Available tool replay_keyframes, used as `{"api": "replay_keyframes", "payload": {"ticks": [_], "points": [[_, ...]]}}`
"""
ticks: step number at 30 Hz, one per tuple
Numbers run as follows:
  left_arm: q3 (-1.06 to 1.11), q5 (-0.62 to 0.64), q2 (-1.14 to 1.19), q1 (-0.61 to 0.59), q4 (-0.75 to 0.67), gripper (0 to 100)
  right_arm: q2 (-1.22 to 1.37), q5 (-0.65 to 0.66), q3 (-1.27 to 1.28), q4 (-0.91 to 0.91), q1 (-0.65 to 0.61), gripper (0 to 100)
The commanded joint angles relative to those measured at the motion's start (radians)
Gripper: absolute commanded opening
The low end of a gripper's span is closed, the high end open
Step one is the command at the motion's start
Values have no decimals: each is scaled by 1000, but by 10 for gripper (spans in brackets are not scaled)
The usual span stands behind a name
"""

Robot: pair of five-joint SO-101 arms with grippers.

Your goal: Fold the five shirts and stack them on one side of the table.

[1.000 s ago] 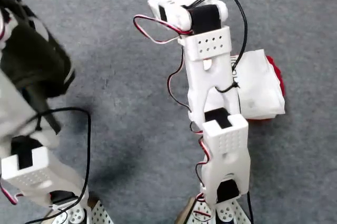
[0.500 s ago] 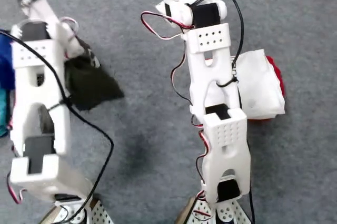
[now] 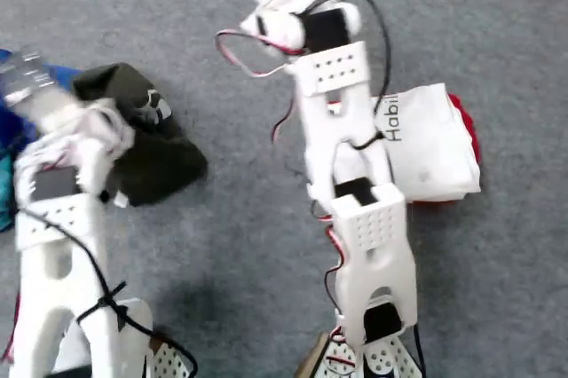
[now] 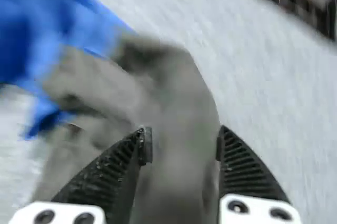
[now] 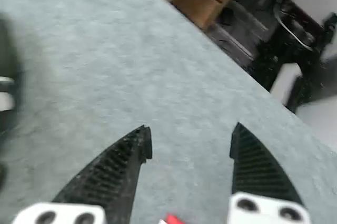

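Now, from above, the dark shirt lies crumpled on the grey surface at the left. Its long axis slants from far-left to near-right. About a second ago it hung from the raised left arm. A folded white shirt rests on a red shirt at the right. At the left wrist, the left gripper is opening over the dark cloth, with a blue shirt behind. At the right wrist, the right gripper is open above the surface.
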Motion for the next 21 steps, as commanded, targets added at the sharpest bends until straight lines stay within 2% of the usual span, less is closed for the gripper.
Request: {"api": "replay_keyframes", "payload": {"ticks": [1,4,8,12,17,19,21], "points": [[17,77,-33,-210,-114,224,31,57,22,25,-142,263],[38,123,45,-316,-221,224,105,58,41,25,-271,263],[26,127,219,-336,-313,224,199,51,41,38,-406,263],[-87,129,444,-394,-353,224,229,51,41,81,-479,263],[-327,129,746,-414,-247,168,249,58,48,89,-501,254],[-425,124,834,-407,-163,122,282,58,39,77,-495,185],[-508,123,878,-404,-75,80,308,52,39,52,-476,61]]}}
